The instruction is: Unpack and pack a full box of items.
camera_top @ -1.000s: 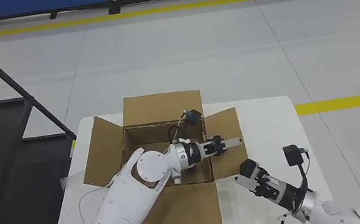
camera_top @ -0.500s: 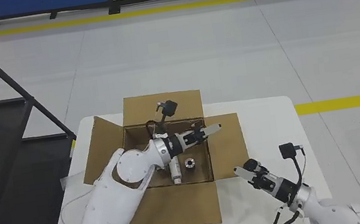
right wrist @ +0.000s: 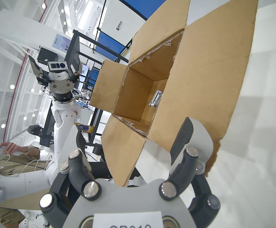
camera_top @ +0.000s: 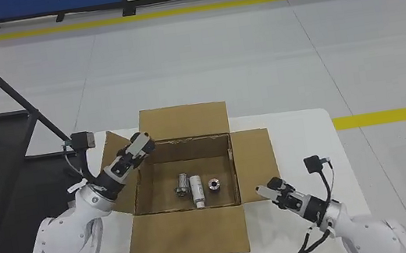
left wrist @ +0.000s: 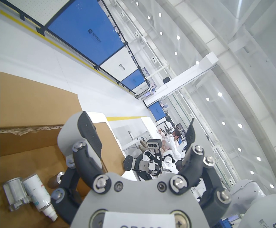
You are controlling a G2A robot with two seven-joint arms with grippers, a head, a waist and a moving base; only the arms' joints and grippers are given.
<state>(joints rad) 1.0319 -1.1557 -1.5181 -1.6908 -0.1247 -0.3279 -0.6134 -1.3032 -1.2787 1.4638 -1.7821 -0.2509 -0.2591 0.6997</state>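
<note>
Top view: left pincer (camera_top: 142, 142) has pulled back from over the box (camera_top: 182, 121) to its left flap, fingers spread, empty. Now uncovered on the box floor: bottle (camera_top: 197, 191), can (camera_top: 182, 183), coupling (camera_top: 213, 184). Over the table (camera_top: 308, 142) beside the right flap, right pincer (camera_top: 266, 190) gapes, empty.

Brown cardboard box (camera_top: 183, 121), flaps spread open; lying on its floor: metal can (camera_top: 182, 185), white bottle (camera_top: 197, 193), small metal cylinder (camera_top: 213, 184).
</note>
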